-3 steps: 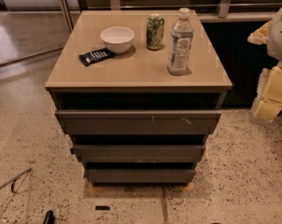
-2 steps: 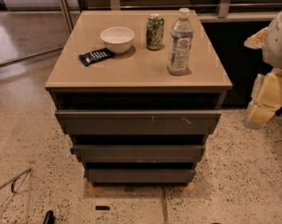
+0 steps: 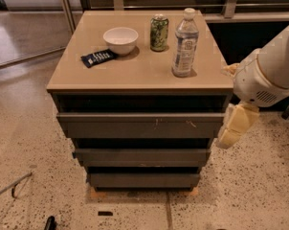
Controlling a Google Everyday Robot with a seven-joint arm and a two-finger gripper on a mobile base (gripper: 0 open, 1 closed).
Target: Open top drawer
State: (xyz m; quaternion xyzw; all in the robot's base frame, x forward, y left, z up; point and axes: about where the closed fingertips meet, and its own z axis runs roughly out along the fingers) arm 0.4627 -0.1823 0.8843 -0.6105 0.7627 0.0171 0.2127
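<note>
— Since the top drawer [image 3: 135, 125] shows no gap into its inside, would you call this the approach?

— I would. Its long grey front runs from the left edge of the cabinet [image 3: 135, 78], under the top, past the pale scratches right of centre, to the right corner. Just beside that corner hangs the gripper [image 3: 233, 126], off the panel and level with it. It has hold of nothing that I can see; it is fully open.

— So what does the next move call for?

— There is no handle, so I judge it must come in leftward to the front, catch the upper lip under the dark recess, then pull straight out toward the camera.

— And the containers?

— On top, left to right: a dark packet [image 3: 99, 58], not a container; a white bowl [image 3: 120, 40] with nothing showing inside; a green can [image 3: 159, 32], contents hidden; a clear capped bottle [image 3: 185, 44], its fill level unclear. All three drawers hide whatever they hold.

— Any risk?

— A jerky pull could topple the tall bottle.
</note>
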